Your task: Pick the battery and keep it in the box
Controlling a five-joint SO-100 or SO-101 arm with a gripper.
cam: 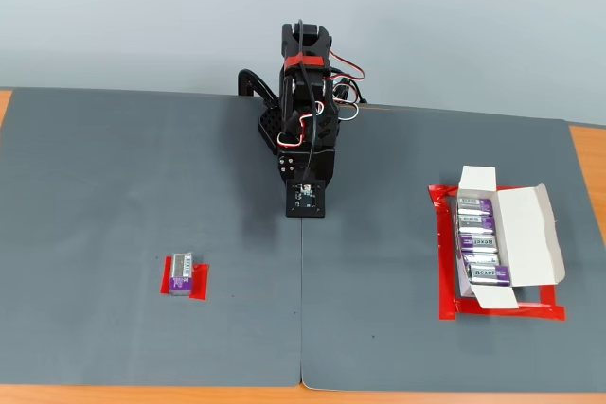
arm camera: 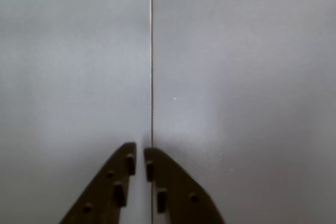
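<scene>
In the fixed view a purple battery (cam: 184,273) with silver ends lies on a red tape patch at the lower left of the grey mat. The white box (cam: 525,234) stands open at the right inside a red tape outline and holds several purple batteries. The black arm (cam: 305,130) is folded at the back centre, far from both. In the wrist view my gripper (arm camera: 140,157) shows its two dark fingers almost touching, empty, above the mat seam. The battery and box are out of the wrist view.
A seam (cam: 301,309) between two grey mats runs down the middle from the arm to the front edge; it also shows in the wrist view (arm camera: 151,51). The orange table edge (cam: 589,153) shows at the right.
</scene>
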